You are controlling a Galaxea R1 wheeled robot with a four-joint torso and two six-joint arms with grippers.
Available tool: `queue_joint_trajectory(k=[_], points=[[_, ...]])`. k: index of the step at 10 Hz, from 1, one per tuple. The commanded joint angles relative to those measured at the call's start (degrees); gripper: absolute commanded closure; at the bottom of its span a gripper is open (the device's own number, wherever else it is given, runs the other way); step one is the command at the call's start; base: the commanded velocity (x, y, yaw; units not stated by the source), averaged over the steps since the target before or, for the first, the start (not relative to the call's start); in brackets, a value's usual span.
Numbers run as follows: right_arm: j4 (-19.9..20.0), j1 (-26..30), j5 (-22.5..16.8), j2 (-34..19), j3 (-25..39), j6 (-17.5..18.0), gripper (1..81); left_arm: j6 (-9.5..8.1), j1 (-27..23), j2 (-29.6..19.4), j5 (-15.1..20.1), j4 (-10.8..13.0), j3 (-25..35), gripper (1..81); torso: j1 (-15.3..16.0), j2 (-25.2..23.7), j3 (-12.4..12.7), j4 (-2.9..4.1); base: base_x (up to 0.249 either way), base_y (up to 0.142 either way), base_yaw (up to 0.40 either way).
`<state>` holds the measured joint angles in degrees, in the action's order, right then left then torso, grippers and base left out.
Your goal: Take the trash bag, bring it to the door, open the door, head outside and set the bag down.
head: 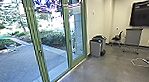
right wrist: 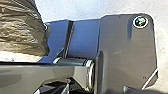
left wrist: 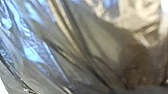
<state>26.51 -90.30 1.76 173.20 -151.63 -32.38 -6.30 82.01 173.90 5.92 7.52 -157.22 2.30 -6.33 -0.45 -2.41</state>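
Evidently, the trash bag, a dark, glossy, semi-translucent sack of thin plastic (left wrist: 107, 47), lies close to the left wrist camera, creased into long folds with bluish and tawny sheens. In the right wrist view its finely wrinkled, brownish side bulges near the robot's own smooth dark plate (right wrist: 125, 50), which has a round, shiny fitting (right wrist: 140, 22) near one corner, above a pale ground (right wrist: 82, 8). Whether the left end effector is clamped on the bag cannot be told, and the state of the right end effector cannot be told either.

In the head view, a tall glass door with a green frame (head: 78, 61) faces a grey paved yard (head: 14, 62) and leafy hedges (head: 52, 38). Indoors (the polished concrete floor (head: 99, 70) has a dull shine) boxy grey bins (head: 96, 49) stand beside the cream wall (head: 95, 20), which bears a black rectangular screen (head: 144, 13).
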Motion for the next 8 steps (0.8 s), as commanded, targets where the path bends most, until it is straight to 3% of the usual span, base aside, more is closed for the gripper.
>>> queue_joint_trajectory(k=[1,8], points=[[-0.3,3.0,-3.6,-0.1,0.2,-0.2,1.0,-0.11,-4.1,0.0,2.5,0.5,0.2,81.1,0.0,0.0,0.0,0.00,0.143,-0.066,0.000],[-0.4,2.9,-3.6,0.0,0.1,-0.2,1.0,-0.11,-4.1,-0.1,2.5,0.5,0.2,81.1,0.0,0.0,0.0,0.00,0.143,-0.067,0.000]])
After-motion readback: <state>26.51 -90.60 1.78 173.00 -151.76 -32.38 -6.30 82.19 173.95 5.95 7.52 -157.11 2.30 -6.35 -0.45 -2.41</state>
